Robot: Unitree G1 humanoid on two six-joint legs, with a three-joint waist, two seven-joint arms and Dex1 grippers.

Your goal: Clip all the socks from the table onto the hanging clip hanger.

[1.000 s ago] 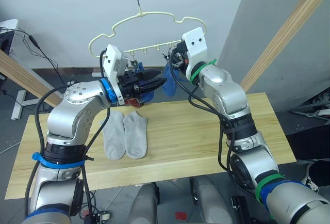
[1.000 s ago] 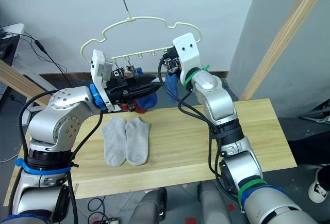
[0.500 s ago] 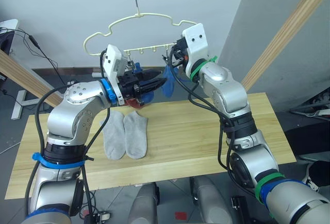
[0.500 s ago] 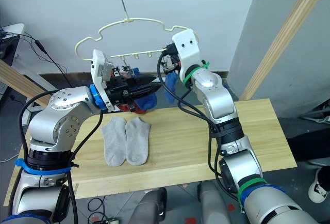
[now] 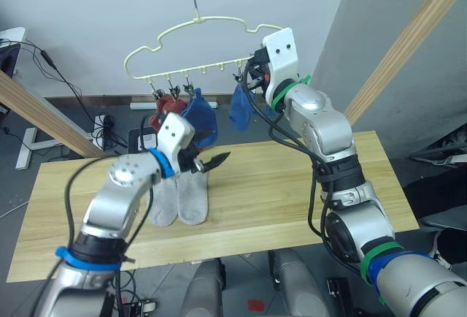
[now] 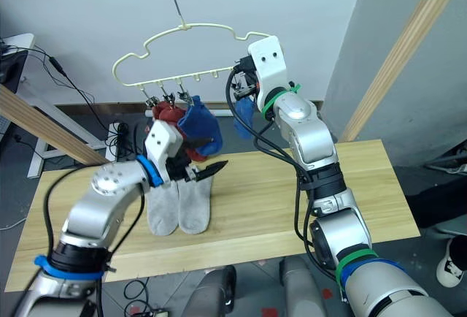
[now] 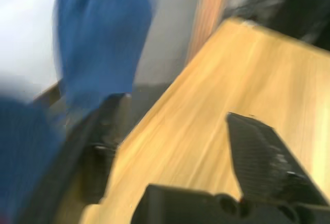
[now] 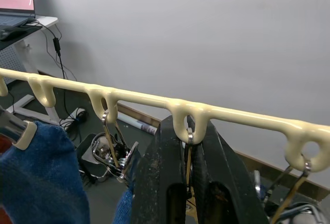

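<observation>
The pale yellow clip hanger (image 5: 204, 21) hangs over the back of the table (image 5: 292, 185). Two red socks (image 5: 163, 109) and a blue sock (image 5: 198, 116) hang from its left clips. A second blue sock (image 5: 239, 107) hangs further right, just under my right gripper (image 5: 252, 83). That gripper is shut on a metal clip (image 8: 188, 149) below the hanger's bar. Two grey socks (image 5: 179, 194) lie side by side on the table. My left gripper (image 5: 217, 161) is open and empty, over the table just right of the grey socks; its fingers (image 7: 260, 149) stand wide apart.
Thick wooden poles slant up at the right (image 5: 408, 47) and the left (image 5: 36, 109). Cables and a power strip (image 5: 102, 123) lie on the floor behind the table. Bare tabletop extends to the right of the grey socks.
My left gripper has let go of the blue sock, opened, and dropped from the hanger down toward the table. That sock now hangs from its clip. The right gripper stays at the hanger.
</observation>
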